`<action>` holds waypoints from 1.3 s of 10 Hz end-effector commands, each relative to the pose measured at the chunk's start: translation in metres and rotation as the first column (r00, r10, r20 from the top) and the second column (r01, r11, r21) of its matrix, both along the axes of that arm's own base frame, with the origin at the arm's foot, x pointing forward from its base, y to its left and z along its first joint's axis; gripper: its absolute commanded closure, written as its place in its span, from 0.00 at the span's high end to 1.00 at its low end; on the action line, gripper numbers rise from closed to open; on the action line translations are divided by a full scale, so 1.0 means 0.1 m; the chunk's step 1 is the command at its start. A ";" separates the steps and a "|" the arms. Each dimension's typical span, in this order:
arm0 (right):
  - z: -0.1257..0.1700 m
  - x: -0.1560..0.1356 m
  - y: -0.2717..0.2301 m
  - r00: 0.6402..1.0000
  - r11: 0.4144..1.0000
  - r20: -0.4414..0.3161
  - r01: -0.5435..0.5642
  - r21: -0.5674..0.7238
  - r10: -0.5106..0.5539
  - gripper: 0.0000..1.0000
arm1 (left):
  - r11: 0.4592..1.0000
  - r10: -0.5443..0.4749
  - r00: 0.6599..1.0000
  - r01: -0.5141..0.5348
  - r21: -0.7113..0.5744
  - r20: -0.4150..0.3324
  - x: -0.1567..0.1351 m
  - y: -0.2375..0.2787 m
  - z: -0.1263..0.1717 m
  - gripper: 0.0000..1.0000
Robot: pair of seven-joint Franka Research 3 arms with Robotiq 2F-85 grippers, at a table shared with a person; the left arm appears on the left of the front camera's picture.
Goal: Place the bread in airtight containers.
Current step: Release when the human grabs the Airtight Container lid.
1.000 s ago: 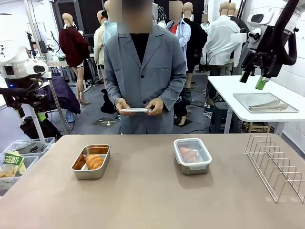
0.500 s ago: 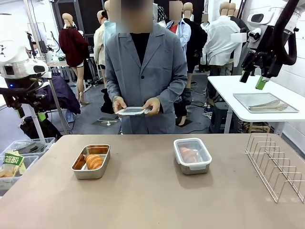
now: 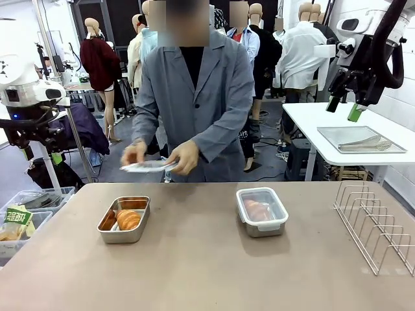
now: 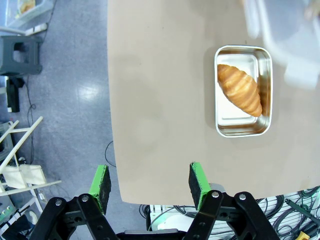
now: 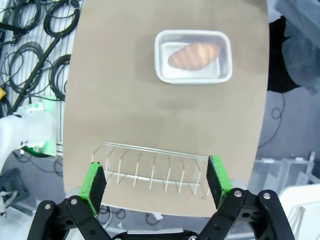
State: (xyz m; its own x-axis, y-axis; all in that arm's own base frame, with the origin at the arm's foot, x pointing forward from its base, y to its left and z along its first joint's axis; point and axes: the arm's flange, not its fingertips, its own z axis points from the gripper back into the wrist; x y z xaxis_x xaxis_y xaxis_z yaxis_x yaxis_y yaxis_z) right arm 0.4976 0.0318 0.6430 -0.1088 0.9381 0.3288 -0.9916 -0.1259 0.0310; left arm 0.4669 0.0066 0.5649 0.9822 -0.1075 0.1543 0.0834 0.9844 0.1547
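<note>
While the person in a grey jacket stands at the far side of the brown table (image 3: 194, 259), the front view shows both of their hands holding a clear plastic lid (image 3: 148, 166), blurred, above and just beyond the open stainless-steel container (image 3: 124, 219). Taking that open container as the landmark, it sits on the table with a golden-brown ridged croissant (image 3: 128, 219) lying inside it. To its right, well apart, sits the second stainless-steel container with a clear lid on (image 3: 261, 211), a second croissant (image 3: 257, 208) visible through the lid. Farther right of it, near the table's edge, stands a wire rack (image 3: 375, 221). The left gripper (image 3: 40, 154) hangs off the table, well left of the open container; the right gripper (image 3: 343, 107) is raised high, far to the right, over a neighbouring white table.

From the left wrist view, the left gripper (image 4: 149, 180) has its green pads spread apart with nothing between them, hovering over the table edge. The open container (image 4: 243, 90) lies beyond it, the croissant (image 4: 239, 89) set diagonally inside, and a blurred pale shape hangs past the container's far end.

From the right wrist view, the right gripper (image 5: 156, 181) is spread wide and empty above the wire rack (image 5: 150, 170). Beyond the rack sits the lidded container (image 5: 194, 56) with its croissant (image 5: 193, 55) inside.
</note>
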 end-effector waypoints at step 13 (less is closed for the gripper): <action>-0.01 -0.02 -0.01 1.000 1.000 -0.003 -0.001 -0.017 0.001 1.00 | 1.000 0.017 1.000 -0.017 0.008 0.014 0.00 0.00 0.00 0.81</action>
